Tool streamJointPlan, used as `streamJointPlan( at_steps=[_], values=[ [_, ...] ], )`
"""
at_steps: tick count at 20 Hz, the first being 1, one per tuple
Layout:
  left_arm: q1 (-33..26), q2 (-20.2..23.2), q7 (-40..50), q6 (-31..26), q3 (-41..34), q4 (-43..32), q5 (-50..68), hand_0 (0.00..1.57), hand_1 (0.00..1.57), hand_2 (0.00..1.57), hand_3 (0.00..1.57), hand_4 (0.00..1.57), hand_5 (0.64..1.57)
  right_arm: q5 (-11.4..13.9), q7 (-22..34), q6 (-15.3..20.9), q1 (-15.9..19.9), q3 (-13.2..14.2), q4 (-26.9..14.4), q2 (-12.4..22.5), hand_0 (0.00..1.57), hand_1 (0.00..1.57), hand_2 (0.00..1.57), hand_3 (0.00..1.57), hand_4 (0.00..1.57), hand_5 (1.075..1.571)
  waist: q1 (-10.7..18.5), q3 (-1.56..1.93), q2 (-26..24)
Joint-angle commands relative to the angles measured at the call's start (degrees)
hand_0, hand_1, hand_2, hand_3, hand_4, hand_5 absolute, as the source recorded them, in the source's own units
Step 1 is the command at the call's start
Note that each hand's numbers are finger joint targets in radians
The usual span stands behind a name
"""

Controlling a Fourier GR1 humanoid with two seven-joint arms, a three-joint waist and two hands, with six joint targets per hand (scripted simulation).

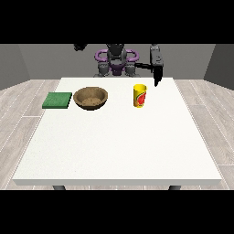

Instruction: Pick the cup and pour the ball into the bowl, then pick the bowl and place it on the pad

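Note:
A yellow cup with a red mark stands upright on the white table, right of centre near the far side. The ball inside it is hidden. A brown wooden bowl sits to the cup's left, and a green square pad lies left of the bowl. The hand at the view's right hangs above the table's far edge, up and to the right of the cup, apart from it, fingers spread wide, one pointing left and the other down. The hand at the view's left is raised high beside the robot, far from everything.
The robot's torso stands behind the table's far edge. The table's near half carries nothing. Wooden floor surrounds the table on both sides.

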State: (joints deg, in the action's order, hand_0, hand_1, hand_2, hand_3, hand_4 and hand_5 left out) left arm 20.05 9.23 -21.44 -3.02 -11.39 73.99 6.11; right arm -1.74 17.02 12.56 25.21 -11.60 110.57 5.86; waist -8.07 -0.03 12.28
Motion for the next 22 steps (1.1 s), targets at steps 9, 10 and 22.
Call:
streamJointPlan(
  at_steps=[9,10,22],
  values=[
    [7.41,0.7,-13.25,-0.65,-2.67,-24.73,-1.38,0.0,0.0,0.0,0.0,0.0,1.439,-1.79,5.13,-3.33,-2.08,3.82,4.23,1.05,0.0,0.0,0.0,0.0,0.0,1.566,-1.19,-0.01,-1.59],
    [4.8,-0.22,-16.58,0.68,-3.49,-23.49,-1.21,0.0,0.0,0.0,0.0,0.0,1.432,-6.36,-0.29,-7.24,-5.12,7.54,5.41,3.24,0.0,0.0,0.0,0.0,0.0,1.567,-3.23,0.01,-0.08],
    [11.36,0.64,-24.53,1.24,-4.83,-37.28,-1.57,0.0,0.0,0.0,0.0,0.0,1.426,-12.99,-2.54,-13.86,-6.77,17.38,6.59,8.03,0.0,0.0,0.0,0.0,0.0,1.566,-4.46,0.01,3.66]
  ],
)
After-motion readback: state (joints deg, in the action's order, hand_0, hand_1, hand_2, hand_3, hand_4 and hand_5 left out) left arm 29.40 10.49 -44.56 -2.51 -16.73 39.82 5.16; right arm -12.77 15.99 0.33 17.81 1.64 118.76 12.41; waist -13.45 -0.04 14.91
